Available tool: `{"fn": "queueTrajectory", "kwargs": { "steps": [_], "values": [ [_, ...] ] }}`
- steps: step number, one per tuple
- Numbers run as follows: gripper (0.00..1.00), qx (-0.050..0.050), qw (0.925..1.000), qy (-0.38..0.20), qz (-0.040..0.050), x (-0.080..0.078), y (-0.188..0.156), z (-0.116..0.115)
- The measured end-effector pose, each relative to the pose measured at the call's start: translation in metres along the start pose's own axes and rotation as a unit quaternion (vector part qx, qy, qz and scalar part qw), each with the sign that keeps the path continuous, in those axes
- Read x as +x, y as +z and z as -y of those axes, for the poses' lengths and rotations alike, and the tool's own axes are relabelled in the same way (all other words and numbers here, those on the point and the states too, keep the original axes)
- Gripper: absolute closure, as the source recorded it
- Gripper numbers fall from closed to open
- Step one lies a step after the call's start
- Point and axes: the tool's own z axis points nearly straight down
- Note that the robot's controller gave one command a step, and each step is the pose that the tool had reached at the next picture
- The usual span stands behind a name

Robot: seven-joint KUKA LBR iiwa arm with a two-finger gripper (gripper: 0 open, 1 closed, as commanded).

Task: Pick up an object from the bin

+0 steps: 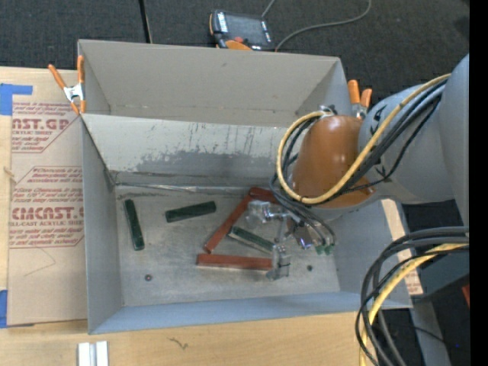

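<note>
My gripper (280,256) hangs low over the right part of the bin floor, its metal fingers pointing down at the right end of a flat red-brown bar (233,262). A second red-brown bar (227,227) leans diagonally up from that one toward the gripper body. A short dark green bar (252,238) lies between them, right beside the fingers. The fingertip touches or nearly touches the flat red-brown bar's end; the short dark green bar's right end is seen between the fingers.
Another dark green bar (191,212) lies left of centre, and a third dark green bar (135,223) lies upright near the left wall. The arm with its orange cover and cables fills the bin's right side.
</note>
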Motion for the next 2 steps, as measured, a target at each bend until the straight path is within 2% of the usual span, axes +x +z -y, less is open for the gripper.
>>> {"fn": "queueTrajectory", "kwargs": {
  "steps": [1, 2],
  "values": [
    [0.0, 0.001, 0.9846, -0.175, -0.0012, -0.0002, 0.0324, -0.0448],
    [1.0, 0.001, 0.9847, -0.174, -0.0031, 0.0006, 0.0322, -0.044]
  ]
}}
